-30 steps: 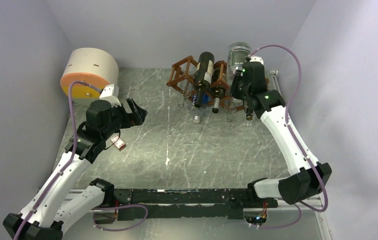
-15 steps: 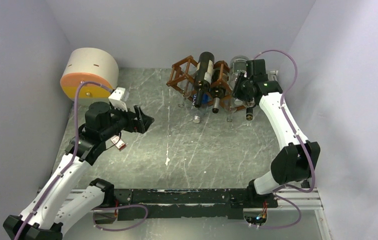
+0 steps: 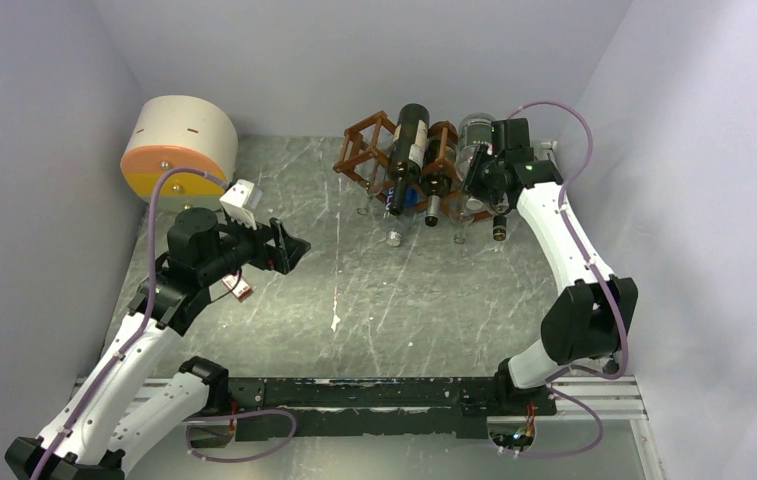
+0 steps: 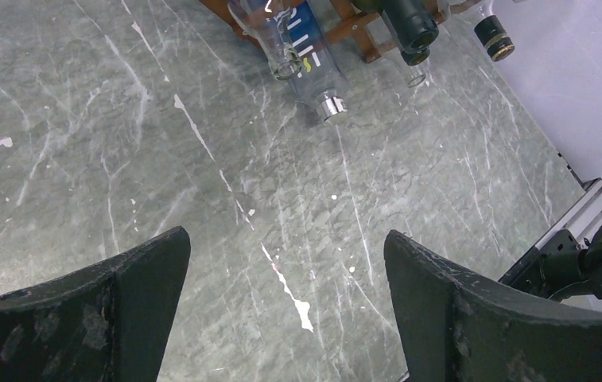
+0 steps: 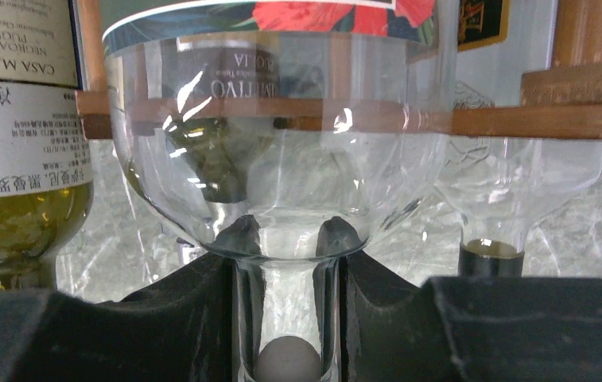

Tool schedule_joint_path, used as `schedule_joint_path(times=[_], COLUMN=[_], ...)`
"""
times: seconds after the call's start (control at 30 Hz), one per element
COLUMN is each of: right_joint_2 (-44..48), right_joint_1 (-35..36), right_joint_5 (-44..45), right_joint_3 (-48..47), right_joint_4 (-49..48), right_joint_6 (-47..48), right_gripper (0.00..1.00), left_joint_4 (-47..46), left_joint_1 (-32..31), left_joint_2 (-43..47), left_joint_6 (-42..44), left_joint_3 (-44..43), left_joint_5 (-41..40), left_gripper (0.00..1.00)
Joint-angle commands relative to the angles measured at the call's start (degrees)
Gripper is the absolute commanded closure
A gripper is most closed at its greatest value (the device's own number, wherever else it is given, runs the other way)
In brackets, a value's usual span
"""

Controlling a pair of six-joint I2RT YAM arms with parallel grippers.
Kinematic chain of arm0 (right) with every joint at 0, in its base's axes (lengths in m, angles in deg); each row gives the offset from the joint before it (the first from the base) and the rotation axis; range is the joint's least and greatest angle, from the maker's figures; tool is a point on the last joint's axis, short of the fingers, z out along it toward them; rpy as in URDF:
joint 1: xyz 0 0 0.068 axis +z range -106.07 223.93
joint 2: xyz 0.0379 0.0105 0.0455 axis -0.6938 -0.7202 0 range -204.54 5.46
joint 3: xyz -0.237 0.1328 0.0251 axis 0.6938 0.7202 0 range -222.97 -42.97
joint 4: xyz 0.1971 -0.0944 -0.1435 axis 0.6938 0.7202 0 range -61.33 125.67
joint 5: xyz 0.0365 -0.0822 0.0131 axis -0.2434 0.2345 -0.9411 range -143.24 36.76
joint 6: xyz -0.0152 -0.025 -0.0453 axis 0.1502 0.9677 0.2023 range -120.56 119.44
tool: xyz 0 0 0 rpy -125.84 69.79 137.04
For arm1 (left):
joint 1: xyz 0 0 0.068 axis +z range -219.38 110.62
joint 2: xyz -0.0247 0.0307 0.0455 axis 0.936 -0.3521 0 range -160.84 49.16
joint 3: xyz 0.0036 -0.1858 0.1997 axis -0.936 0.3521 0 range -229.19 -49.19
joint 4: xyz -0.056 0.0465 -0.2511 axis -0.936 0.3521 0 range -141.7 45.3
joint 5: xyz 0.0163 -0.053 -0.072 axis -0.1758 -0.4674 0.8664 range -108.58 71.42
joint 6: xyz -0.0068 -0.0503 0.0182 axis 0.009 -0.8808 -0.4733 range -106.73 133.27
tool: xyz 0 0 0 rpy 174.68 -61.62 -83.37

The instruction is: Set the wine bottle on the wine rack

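Note:
A clear glass wine bottle [image 3: 473,138] with a red flowered label lies at the right end of the reddish-brown wooden wine rack [image 3: 363,141], neck pointing toward the near side. My right gripper [image 3: 482,178] is shut on that neck. In the right wrist view the bottle [image 5: 281,159] fills the middle, and the black fingers [image 5: 194,318] press the neck from both sides at my right gripper [image 5: 288,263]. A rack slat [image 5: 536,119] shows behind the glass. My left gripper [image 3: 292,246] hovers open over the bare table at the left, and nothing lies between the fingers of my left gripper [image 4: 285,239].
Dark bottles [image 3: 412,138] and a clear blue-lettered bottle [image 4: 313,56] lie in the rack, necks toward me. A round beige drum with an orange face [image 3: 176,146] stands at the back left. A small tag [image 3: 239,288] lies under the left arm. Walls close in on both sides.
The right arm has lowered the clear bottle from above the rack's right end down into it, its elbow folding inward. The left gripper has swung a little to the right, still open.

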Motion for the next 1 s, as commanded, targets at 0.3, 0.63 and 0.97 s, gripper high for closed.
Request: schedule_joint_path(times=[0.3, 0.63, 0.97], right_joint_2=[1.12, 7.00, 20.90], right_joint_1=[-0.53, -0.53, -0.54], right_joint_5=[0.26, 3.63, 11.81], right_joint_3=[-0.13, 3.46, 8.27], right_joint_4=[-10.42, -10.11, -5.26], right_joint_6=[2.51, 2.59, 0.90], right_gripper=[0.50, 0.30, 0.28], left_joint_4=[-1.39, 1.53, 8.58], left_joint_1=[-0.24, -0.24, -0.16], left_joint_2=[-0.79, -3.21, -3.12], left_joint_6=[0.48, -0.18, -0.96], left_joint_3=[-0.10, -2.43, -11.21], left_joint_5=[1.32, 0.35, -6.33], left_gripper=[0.05, 0.05, 0.05])
